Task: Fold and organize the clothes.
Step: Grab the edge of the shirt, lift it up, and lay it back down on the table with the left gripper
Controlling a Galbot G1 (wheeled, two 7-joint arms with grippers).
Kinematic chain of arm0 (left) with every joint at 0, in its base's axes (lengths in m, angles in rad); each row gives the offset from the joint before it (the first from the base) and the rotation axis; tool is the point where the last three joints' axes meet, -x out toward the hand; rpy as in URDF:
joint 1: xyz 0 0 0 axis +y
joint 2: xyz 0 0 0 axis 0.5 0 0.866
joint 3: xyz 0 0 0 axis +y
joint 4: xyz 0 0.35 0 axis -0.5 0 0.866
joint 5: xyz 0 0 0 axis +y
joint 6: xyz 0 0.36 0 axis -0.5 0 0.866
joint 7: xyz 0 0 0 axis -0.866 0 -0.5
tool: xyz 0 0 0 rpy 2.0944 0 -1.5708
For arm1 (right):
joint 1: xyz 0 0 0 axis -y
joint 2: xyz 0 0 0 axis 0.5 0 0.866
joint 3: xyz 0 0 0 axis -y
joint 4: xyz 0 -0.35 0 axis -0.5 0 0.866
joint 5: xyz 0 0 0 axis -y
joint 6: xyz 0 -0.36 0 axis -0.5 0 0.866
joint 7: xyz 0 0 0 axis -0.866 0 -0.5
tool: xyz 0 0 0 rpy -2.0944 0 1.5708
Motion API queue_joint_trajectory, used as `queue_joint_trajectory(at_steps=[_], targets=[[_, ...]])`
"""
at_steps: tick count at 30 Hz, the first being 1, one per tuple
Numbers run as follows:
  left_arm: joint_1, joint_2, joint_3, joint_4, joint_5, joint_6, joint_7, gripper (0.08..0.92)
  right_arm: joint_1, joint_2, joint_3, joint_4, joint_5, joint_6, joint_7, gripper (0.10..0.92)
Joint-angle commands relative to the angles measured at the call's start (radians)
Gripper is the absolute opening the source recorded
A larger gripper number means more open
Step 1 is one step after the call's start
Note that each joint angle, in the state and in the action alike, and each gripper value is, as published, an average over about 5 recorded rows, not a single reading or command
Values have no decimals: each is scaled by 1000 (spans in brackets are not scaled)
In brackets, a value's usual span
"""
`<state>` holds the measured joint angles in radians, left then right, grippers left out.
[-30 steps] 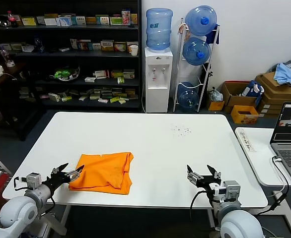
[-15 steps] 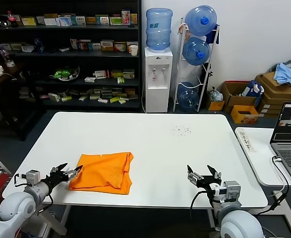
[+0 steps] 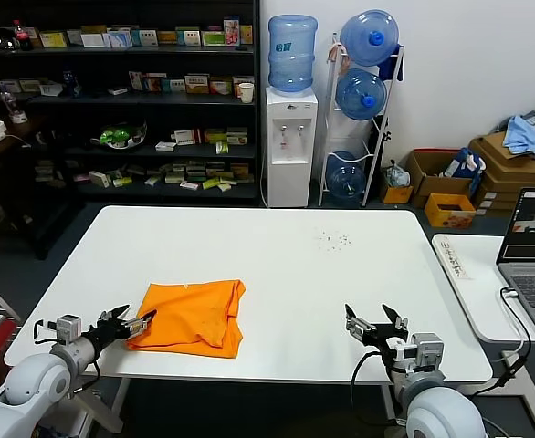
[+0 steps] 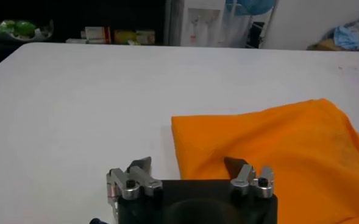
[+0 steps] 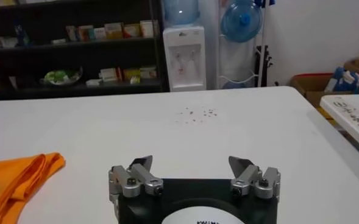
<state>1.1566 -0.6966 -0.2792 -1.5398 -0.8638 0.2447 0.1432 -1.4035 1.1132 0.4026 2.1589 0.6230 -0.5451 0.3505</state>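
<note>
The orange T-shirt (image 3: 192, 317) lies folded into a rough rectangle on the white table (image 3: 277, 265), near the front left. It also shows in the left wrist view (image 4: 277, 152) and at the edge of the right wrist view (image 5: 11, 179). My left gripper (image 3: 127, 321) is open and empty, low at the shirt's near left corner; in the left wrist view (image 4: 188, 165) one finger is over the fabric edge, the other over bare table. My right gripper (image 3: 375, 321) is open and empty near the table's front right, apart from the shirt; it also shows in the right wrist view (image 5: 191, 163).
A second white table with a laptop (image 3: 530, 246) stands to the right. Behind the table are dark shelves (image 3: 121, 109), a water dispenser (image 3: 290, 137), a rack of water bottles (image 3: 363, 100), and cardboard boxes with a blue-grey clothes heap (image 3: 528, 137). Small dark specks (image 3: 333, 240) dot the table's far right.
My left gripper has lowered a little toward the table, staying open beside the shirt's corner. The shirt and the right gripper have not moved.
</note>
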Motion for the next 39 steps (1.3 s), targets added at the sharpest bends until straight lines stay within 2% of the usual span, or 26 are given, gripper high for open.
queue_joint_trajectory(at_steps=[1, 15, 22, 25, 33, 39], targets=[[-9, -1, 24, 9, 8, 0, -3, 767, 0, 0, 1, 1, 1, 0, 0, 823], [11, -9, 11, -12, -4, 9, -27, 374, -2, 1, 2, 4, 1, 1, 0, 823], [40, -17, -29, -80, -22, 12, -43, 167, 1, 1, 1, 2, 1, 2, 0, 823], [55, -24, -59, -127, -18, 13, -56, 105, 2, 2, 0, 1, 1, 2, 0, 823], [130, -61, -194, -330, 90, 57, -120, 92, 3, 5, 1, -3, 0, 8, -1, 823], [200, -77, -381, -432, 169, 137, -137, 92, 5, 5, 2, -7, 1, 12, -6, 823]])
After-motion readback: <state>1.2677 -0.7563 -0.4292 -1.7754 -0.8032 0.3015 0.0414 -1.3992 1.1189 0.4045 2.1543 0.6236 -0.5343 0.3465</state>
